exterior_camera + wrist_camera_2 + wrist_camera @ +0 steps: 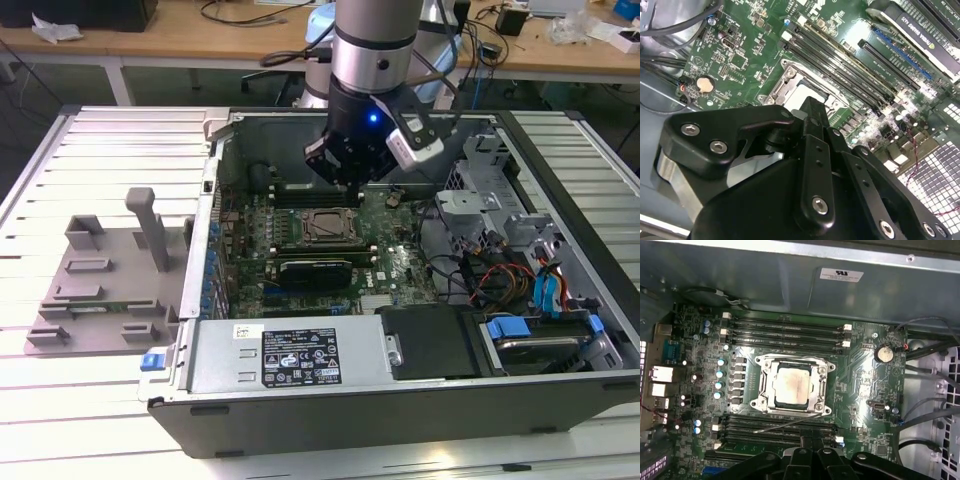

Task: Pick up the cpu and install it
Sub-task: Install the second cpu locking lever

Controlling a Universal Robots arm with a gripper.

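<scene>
Tabletop (110, 420): pale, ribbed with parallel slats, carrying an open computer case (400, 400) lying on its side; wooden desks (200, 50) with cables stand behind it in the room. Tray (100, 280): grey plastic, moulded with raised blocks and one upright post, on the tabletop at the exterior view's left of the case. Motherboard (865, 385): green, flat inside the case, studded with small components, black memory slots on two sides of the socket, a round silver coin cell (884, 353) near one edge. Socket (792, 387): square metal frame, silvery, with its retaining plate down. Cpu (791, 385): small flat square, dull silvery-grey top with a thin pale edge, lying seated within the socket frame; in the second wrist view a corner of it (812, 95) shows just past the end effector's tip. End effector (345, 170): black, jointed metal links with silver screws, a blue light on the body above; it hangs directly over the socket area, apart from the cpu and holding nothing that can be seen. Its fingers (812, 120) appear drawn close together, narrow. Further case contents: grey drive cage (480, 200), bundled coloured wires (500, 280), blue clips (510, 328), a labelled black-and-grey power unit (300, 355) along the near wall.
</scene>
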